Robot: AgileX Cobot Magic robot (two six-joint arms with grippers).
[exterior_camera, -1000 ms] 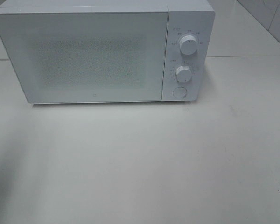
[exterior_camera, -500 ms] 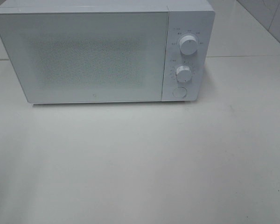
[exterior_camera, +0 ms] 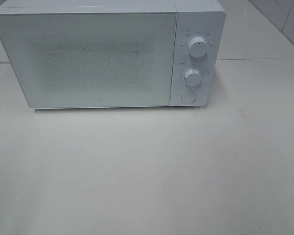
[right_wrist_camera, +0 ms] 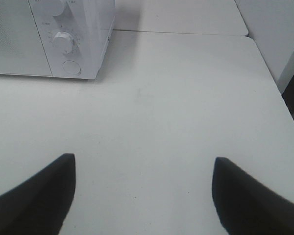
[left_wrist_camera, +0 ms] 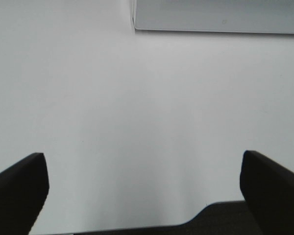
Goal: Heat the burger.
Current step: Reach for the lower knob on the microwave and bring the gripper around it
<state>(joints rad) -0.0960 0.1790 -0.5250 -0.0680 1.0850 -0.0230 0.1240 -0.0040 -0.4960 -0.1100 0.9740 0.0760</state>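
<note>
Wide, empty left gripper and right gripper, only in wrist views.

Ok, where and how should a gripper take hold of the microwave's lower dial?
Grip the lower dial by its round rim, jaws on opposite sides, coming straight at the front of the microwave. It stands proud of the flat control panel and faces forward. The open right gripper is probably better placed, being on that side.
</note>
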